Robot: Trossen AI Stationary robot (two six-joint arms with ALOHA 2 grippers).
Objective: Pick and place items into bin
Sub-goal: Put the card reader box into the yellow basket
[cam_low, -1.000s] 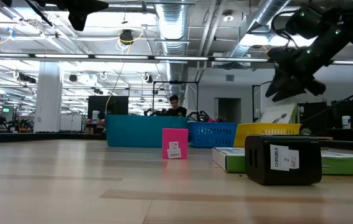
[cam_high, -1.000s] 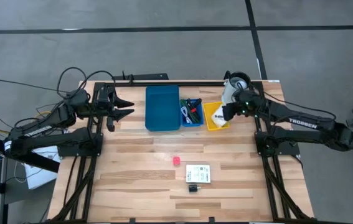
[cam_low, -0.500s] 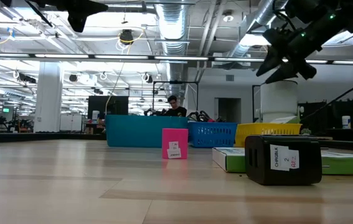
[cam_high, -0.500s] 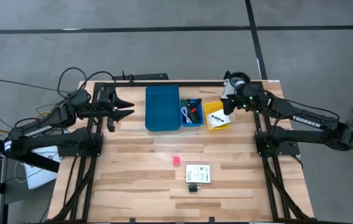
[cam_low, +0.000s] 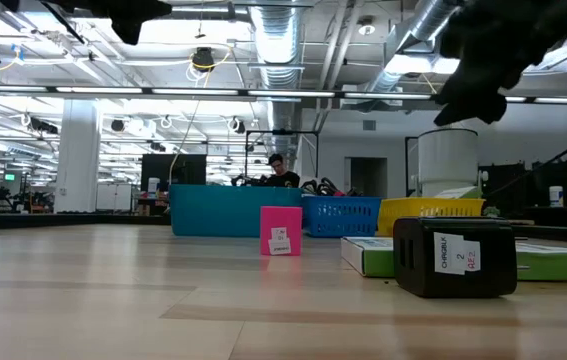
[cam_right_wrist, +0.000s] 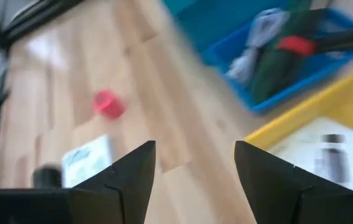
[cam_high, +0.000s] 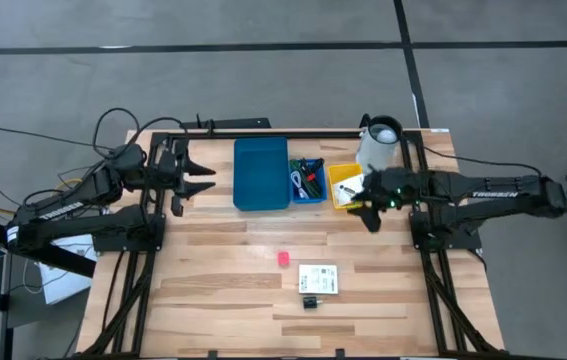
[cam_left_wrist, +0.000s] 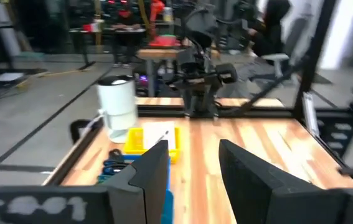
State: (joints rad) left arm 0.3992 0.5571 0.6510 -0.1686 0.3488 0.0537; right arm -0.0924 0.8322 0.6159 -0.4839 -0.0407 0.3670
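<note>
A small pink-red piece (cam_high: pixel 283 258), a white printed card (cam_high: pixel 317 277) and a tiny black block (cam_high: pixel 310 301) lie flat on the table's near middle. In the low view the pink piece (cam_low: pixel 280 231) stands upright, and the card (cam_low: pixel 368 255) and the block (cam_low: pixel 454 257) are nearer. Bundled cables lie in the small blue basket (cam_high: pixel 308 180). My right gripper (cam_high: pixel 361 208) hovers open at the yellow bin's near edge, holding nothing; its wrist view (cam_right_wrist: pixel 195 180) looks toward the pink piece (cam_right_wrist: pixel 108 104). My left gripper (cam_high: pixel 203 172) waits open, left of the teal bin.
A large teal bin (cam_high: pixel 261 173), the blue basket and a yellow bin (cam_high: pixel 346 186) holding a white card stand in a row at the far side. A white jug (cam_high: pixel 378 145) stands behind the yellow bin. Bare wood lies around the three loose items.
My right gripper has swung from beside the jug, across the yellow bin, toward the table's near edge, and its arm has stretched out flatter. It has opened wider. The items on the table have kept their places.
</note>
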